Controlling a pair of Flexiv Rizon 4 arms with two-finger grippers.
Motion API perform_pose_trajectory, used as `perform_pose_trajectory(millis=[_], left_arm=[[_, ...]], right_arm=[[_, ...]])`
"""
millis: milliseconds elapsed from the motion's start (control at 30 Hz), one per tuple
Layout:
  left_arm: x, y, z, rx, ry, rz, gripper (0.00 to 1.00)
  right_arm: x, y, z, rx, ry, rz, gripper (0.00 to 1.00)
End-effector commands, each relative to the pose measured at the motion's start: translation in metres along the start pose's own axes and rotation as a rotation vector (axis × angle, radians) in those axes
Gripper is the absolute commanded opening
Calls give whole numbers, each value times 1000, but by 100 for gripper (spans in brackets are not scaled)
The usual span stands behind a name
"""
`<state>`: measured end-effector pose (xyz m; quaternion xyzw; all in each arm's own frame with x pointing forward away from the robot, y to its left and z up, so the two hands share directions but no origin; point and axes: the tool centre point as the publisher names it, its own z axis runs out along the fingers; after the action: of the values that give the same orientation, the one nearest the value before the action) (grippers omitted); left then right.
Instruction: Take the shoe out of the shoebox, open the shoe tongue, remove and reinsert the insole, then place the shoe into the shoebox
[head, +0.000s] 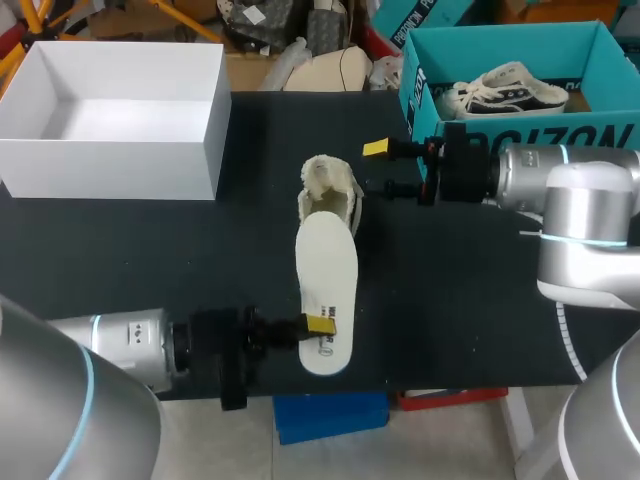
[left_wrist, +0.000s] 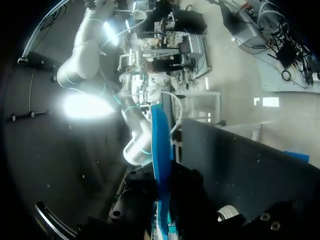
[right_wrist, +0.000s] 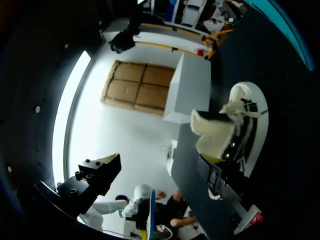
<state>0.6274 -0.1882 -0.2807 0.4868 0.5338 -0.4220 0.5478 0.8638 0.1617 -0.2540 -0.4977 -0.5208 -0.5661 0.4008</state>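
At mid-bench (head: 150, 260): one cream shoe (head: 330, 190), fuzzy-lined, collar spread wide; one white insole (head: 326, 265), far end in the shoe's opening, the rest reaching toward the near edge. Two boxes along the far edge: white box (head: 110, 170), and teal box (head: 520, 135) holding one sneaker (head: 505, 90). Left jaws pinched on the insole's near end. Right jaws wide apart, one tip just at the shoe's collar.

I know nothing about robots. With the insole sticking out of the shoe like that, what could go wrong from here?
1. The right gripper is open beside the shoe, not clamping it, so the shoe may slide if the insole is pushed or pulled.
2. The left gripper pinches the insole only at one edge near its end, so it could bend or slip out.
3. That end lies near the front edge of the table, so a dropped insole might fall off.
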Motion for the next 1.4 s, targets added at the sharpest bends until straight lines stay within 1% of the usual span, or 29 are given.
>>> perform_pose_trajectory(millis=[33,167,367,400,467,633,800,867,1133,1267,1400], left_arm=[[9,17,5,3,-89,5,0],[13,30,5,-22,-103,33,0],[13,51,7,-44,-98,6,0],[12,55,8,-32,-118,-29,0],[9,62,11,-49,-88,-3,0],[0,82,16,-34,-65,-34,0],[-3,97,21,-18,-28,-46,0],[-3,100,21,1,-16,-45,0],[-6,114,18,19,5,-18,0],[-6,117,15,58,32,-6,0],[-6,117,15,58,32,-6,0]], right_arm=[[0,-1,1,-2,-3,1,100],[0,-1,1,-2,-3,1,100],[0,-1,1,-2,-3,1,100],[0,-1,1,-2,-3,1,100],[0,-1,1,-2,-3,1,100],[0,-1,1,-2,-3,1,100],[0,-1,1,-2,-3,1,100],[0,-1,1,-2,-3,1,100],[0,-1,1,-2,-3,1,100],[0,-1,1,-2,-3,1,100],[0,-1,1,-2,-3,1,100]])
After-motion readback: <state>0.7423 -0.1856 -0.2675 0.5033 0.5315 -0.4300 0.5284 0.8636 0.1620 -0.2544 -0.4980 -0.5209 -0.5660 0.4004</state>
